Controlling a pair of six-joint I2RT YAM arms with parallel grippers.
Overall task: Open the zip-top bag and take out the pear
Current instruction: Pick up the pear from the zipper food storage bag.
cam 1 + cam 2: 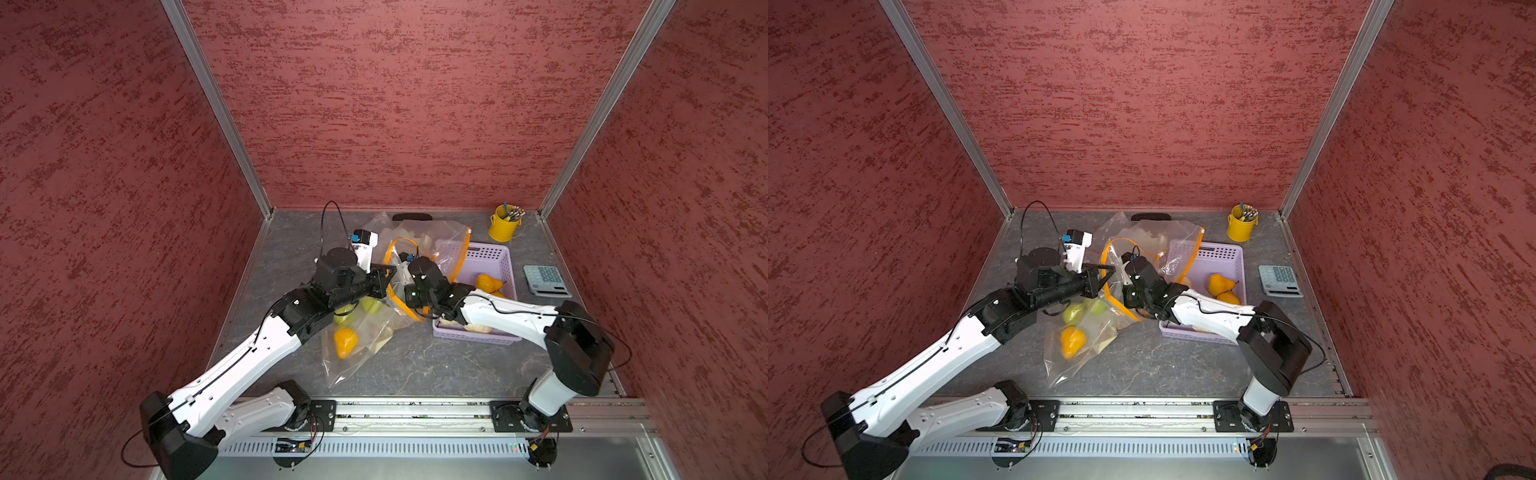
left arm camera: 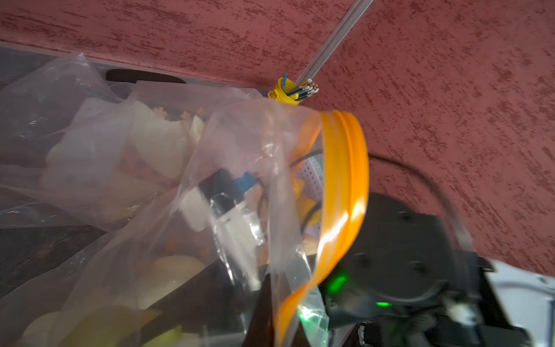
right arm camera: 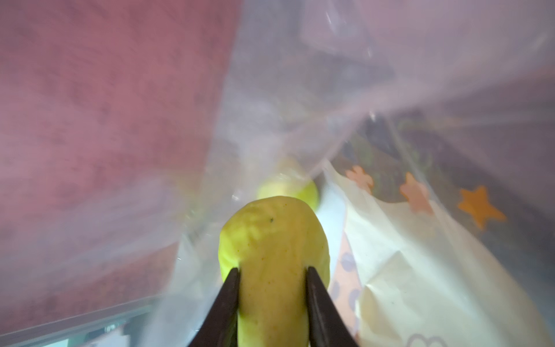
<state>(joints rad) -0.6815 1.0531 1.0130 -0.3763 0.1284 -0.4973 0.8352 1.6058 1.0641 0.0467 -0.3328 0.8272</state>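
The clear zip-top bag lies mid-table, its orange zip rim pulled into a wide loop. My left gripper is shut on that rim, and the orange strip runs between its jaws. The right wrist reaches in through the mouth, and its fingertips are hidden in both top views. In the right wrist view my right gripper is shut on a yellow-green pear inside the plastic. Another green pear lies beyond it. A yellow pear and green pears show through the bag's near end.
A lilac basket right of the bag holds yellow pears, and my right forearm passes over it. A yellow cup of pens stands back right, a calculator at the right edge. Stars are printed on the clear plastic.
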